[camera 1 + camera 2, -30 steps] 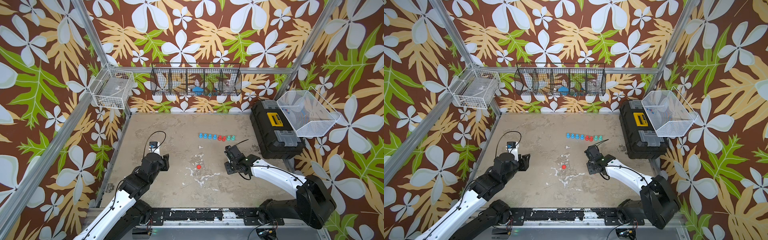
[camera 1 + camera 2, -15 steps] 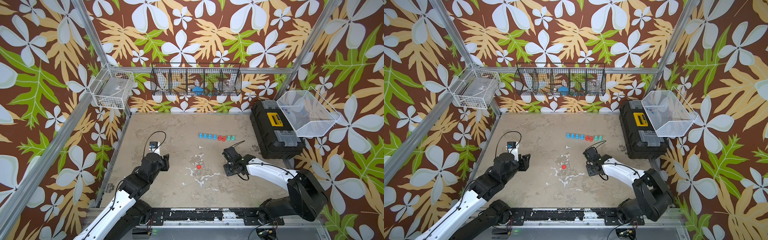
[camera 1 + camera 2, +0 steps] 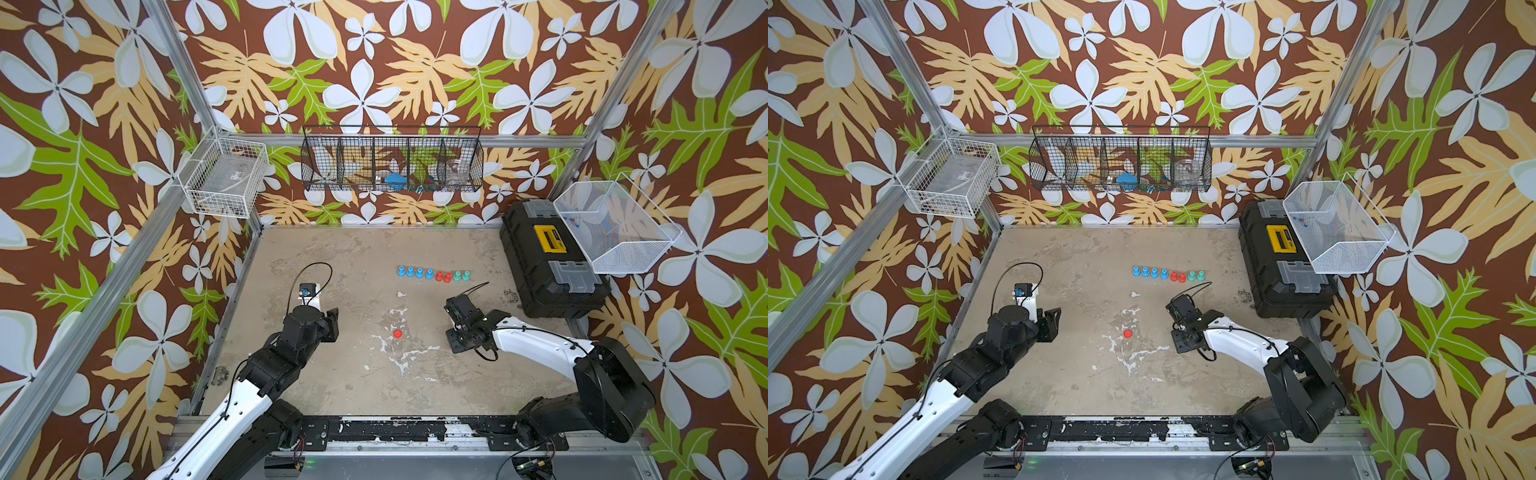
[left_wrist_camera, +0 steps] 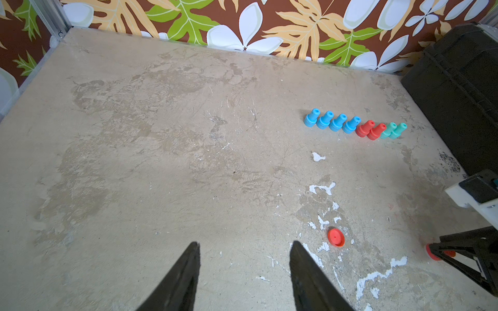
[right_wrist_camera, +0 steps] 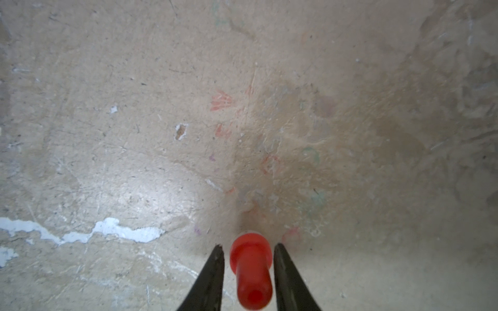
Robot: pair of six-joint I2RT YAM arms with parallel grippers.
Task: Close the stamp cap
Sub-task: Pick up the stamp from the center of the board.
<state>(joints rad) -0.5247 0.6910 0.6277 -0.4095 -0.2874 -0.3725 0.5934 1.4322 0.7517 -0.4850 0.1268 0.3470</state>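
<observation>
Two pincers to look at, and only one of yours is busy. Your right pincer (image 5: 248, 246) sits low over the tabletop (image 3: 353, 257), right of the middle, with its jaws bracketing a red stamp (image 5: 250, 258). The stamp's wide end faces the tabletop and its stem points back up between the fingers. In the right wrist view you can see thin slivers of tabletop between each fingertip and that wide end, so honestly I can't tell if it's squeezing the stamp or just straddling it. The red cap (image 3: 397, 333) lies on its own roughly mid-tabletop, apart from the stamp and on the side toward your left arm. Your left pincer (image 4: 244, 243) is released and holding nothing, jaws spread, hovering between the left edge and the cap. Eight more stamps (image 3: 432, 274) line up toward the far edge: four blue, two red, two green, packed close together. A black toolbox (image 3: 548, 266) sits along the right edge.
</observation>
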